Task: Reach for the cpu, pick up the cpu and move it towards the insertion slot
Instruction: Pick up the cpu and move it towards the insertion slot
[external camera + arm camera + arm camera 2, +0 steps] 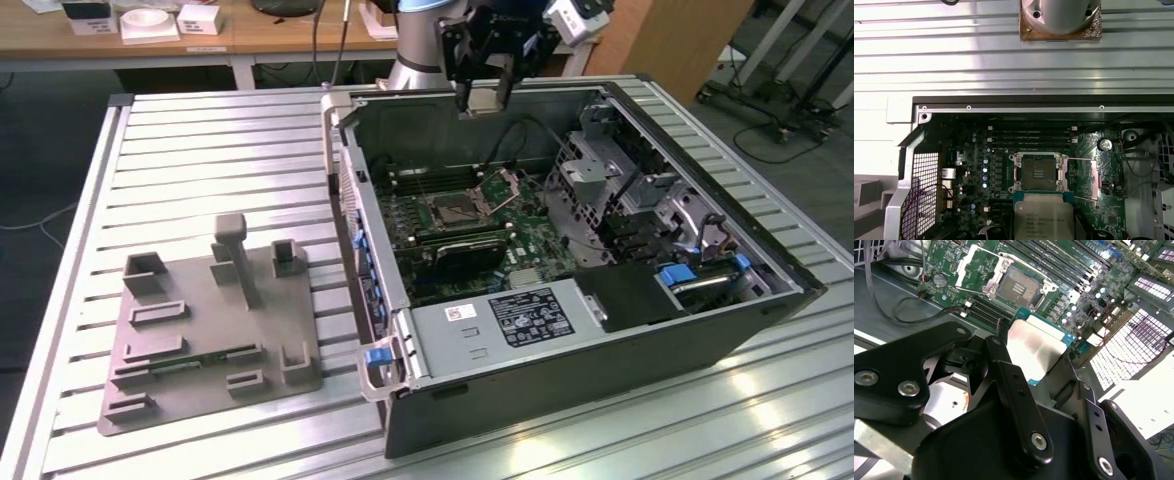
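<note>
Gripper (pixel 483 103) above open case (pixel 747 230), near its rear wall in exterior view. Fingers (pixel 1004 370) clamped on cpu (pixel 1035 347), narrow gap, chip edges pinched between pads, silver top showing in both wrist views. Held clear of board (pixel 979 150), over slot (pixel 1038 171). Slot open, retention plate (pixel 1104 175) flipped aside.

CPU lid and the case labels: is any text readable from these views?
The cpu, held in the gripper: printed lines on its lid, too small to read.
Black label on the power supply: blurred, unreadable.
White sticker beside it: unreadable.
</note>
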